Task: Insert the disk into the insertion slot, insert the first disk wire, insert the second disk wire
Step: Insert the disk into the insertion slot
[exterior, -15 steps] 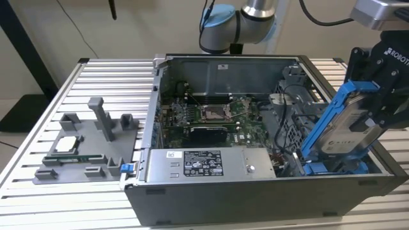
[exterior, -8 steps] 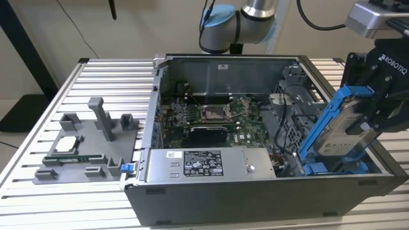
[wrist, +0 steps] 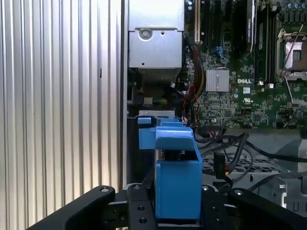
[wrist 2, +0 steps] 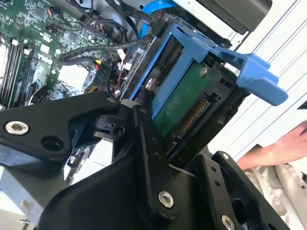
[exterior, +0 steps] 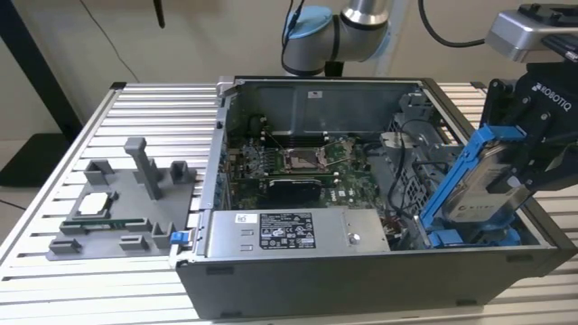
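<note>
The disk, a silver drive in a bright blue carrier, hangs tilted over the exterior view's right end of the open computer case. My gripper is shut on its upper part. The disk's lower end sits at the blue fittings of the insertion slot, with most of the disk still above the case rim. In the second wrist view the disk's green underside and blue carrier handle show beyond a black finger. In the first wrist view the carrier stands between the fingers. Loose black wires lie beside the bay.
Inside the case are the motherboard and a grey labelled power-supply box. A grey fixture with small parts stands on the slatted table at the exterior view's left. A person's hand shows beyond the case.
</note>
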You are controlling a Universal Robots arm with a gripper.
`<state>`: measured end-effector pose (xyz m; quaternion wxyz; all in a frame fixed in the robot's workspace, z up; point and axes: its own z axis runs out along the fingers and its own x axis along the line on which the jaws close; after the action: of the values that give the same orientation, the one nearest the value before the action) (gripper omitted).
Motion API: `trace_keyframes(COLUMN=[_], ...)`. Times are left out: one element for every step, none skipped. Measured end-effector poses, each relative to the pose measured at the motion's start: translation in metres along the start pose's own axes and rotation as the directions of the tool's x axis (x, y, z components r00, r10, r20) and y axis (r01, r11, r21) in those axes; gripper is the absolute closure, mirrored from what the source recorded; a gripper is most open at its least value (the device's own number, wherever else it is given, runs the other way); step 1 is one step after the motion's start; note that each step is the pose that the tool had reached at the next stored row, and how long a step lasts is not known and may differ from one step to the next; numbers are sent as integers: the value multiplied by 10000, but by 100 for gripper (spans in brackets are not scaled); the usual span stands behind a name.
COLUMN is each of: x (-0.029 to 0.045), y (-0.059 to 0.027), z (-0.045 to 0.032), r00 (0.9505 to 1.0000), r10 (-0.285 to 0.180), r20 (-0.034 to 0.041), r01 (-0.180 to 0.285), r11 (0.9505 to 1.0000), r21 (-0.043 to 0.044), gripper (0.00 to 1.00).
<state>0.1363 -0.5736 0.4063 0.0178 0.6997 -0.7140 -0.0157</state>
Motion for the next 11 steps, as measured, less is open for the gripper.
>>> trace_keyframes(x=[-3,-7,-12,-19,-24,-28,-30,-31,-34,-36,-38], y=[-2,-2,-4,-5,-6,-8,-8,-9,-10,-11,-12], z=[6,12,19,27,34,46,61,74,90,108,126], r00=[10000,10000,10000,10000,10000,10000,10000,10000,10000,10000,10000], r10=[1,2,3,3,2,3,4,5,6,6,7], r20=[1,2,3,3,1,2,4,2,1,1,1], r01=[-1,-2,-3,-3,-2,-3,-4,-5,-6,-6,-7], r11=[10000,10000,10000,10000,10000,10000,10000,10000,10000,10000,10000], r21=[0,-1,-1,0,0,0,-2,-3,-3,-5,-5], gripper=[100,100,100,100,100,100,100,100,100,100,100])
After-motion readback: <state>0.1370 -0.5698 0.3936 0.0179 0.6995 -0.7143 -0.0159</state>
